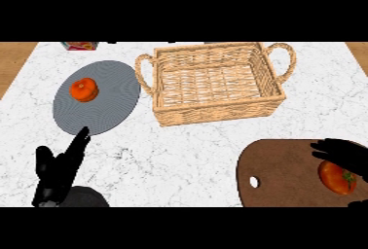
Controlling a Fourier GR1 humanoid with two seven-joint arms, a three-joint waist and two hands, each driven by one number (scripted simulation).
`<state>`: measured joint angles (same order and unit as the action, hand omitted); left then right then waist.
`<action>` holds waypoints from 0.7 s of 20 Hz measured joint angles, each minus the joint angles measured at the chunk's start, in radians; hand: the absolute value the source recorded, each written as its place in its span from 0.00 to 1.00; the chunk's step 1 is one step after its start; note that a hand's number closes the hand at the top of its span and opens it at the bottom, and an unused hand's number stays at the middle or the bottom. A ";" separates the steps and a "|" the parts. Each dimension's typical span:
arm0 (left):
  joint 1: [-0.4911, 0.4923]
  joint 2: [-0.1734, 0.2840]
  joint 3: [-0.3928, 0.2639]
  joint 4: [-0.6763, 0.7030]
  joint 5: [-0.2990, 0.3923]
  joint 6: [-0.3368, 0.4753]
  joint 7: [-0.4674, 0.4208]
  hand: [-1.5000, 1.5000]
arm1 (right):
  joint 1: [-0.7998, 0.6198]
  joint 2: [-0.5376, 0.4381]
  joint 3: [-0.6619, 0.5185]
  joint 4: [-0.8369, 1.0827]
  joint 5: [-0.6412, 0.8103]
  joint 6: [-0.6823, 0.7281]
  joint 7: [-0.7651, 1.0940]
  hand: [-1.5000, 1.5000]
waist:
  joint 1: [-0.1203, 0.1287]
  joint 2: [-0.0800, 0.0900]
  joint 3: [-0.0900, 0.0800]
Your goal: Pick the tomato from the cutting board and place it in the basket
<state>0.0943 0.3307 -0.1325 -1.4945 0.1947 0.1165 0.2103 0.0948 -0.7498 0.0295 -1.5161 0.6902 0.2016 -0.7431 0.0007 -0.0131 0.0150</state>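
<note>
We note the tomato point(338, 177) on the cutting board point(277, 170), near-right of the basket point(215, 80), at the frame's right edge. Right hand point(345, 153) hovers open over it. Left hand point(61, 168) rests with one finger pointing near-left; bare surface point(179, 155) lies between.

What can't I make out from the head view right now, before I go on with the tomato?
- Tomato: its top is partly hidden by the right hand over it.
- Cutting board: its near part is cut off by the lower edge.
- Red object at the counter's far left: cut by the top edge, unidentifiable.
</note>
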 measured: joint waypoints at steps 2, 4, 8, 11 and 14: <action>-0.002 -0.005 0.004 0.010 -0.001 -0.006 -0.011 0.50 | -0.013 0.011 0.003 0.013 0.017 -0.025 -0.019 1.00 | 0.000 0.000 0.001; 0.003 -0.003 0.008 -0.001 0.001 -0.008 -0.001 0.50 | -0.022 0.014 0.000 0.024 0.036 -0.057 -0.044 1.00 | 0.001 0.000 0.001; 0.004 -0.007 0.011 -0.004 -0.007 -0.010 -0.003 0.50 | -0.044 0.031 -0.005 0.062 0.077 -0.132 -0.090 1.00 | 0.003 -0.001 -0.003; 0.009 -0.015 0.014 -0.012 -0.016 -0.002 0.001 0.50 | -0.057 0.045 -0.012 0.090 0.095 -0.174 -0.121 1.00 | 0.004 -0.003 -0.006; 0.005 -0.009 0.029 -0.003 -0.005 -0.019 0.006 0.50 | -0.068 0.060 -0.015 0.086 0.103 -0.183 -0.121 1.00 | 0.001 -0.002 -0.006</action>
<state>0.0993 0.3220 -0.1033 -1.4975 0.1895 0.0974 0.2162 0.0268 -0.6902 0.0147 -1.4301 0.7929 0.0188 -0.8638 0.0020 -0.0156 0.0095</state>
